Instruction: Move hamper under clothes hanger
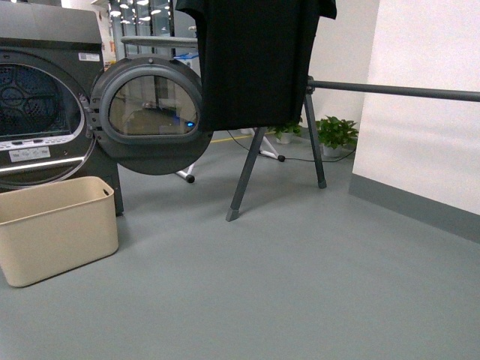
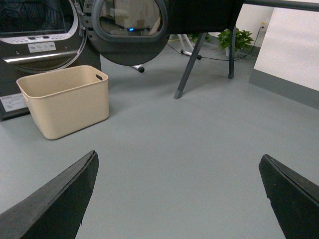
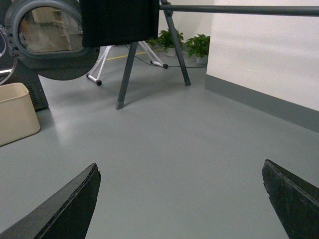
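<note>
Cream plastic, far left in the front view: the hamper (image 1: 56,225) stands upright on the grey floor (image 1: 300,285), just in front of the dryer (image 1: 45,45) and well apart from the clothes hanger (image 1: 397,91), not under its bar. My left wrist view looks across the floor at the hamper. What I can see of its inside is bare cream wall, with a slot handle near the rim; the bottom is hidden from me.

Behind it the dark grey dryer has its drum (image 1: 30,97) exposed. I see the perforated metal, but I cannot tell whether anything lies in it. Its round door (image 1: 150,116) hangs swung open to the right, above the floor and past the hamper's right end.

Next comes a black shirt (image 1: 251,60) draped over the left end of the clothes hanger, covering the top of the splayed legs. The near leg's foot rests on bare floor, to the right of the hamper. The bar runs on to the right edge of the front view, in front of a white wall (image 1: 427,150). Two potted plants (image 1: 336,133) sit on the floor behind the legs.

My left claw (image 2: 179,199) is spread wide with only floor between its fingers (image 2: 60,199). My right claw (image 3: 179,199) is spread the same way, gripping nothing.
</note>
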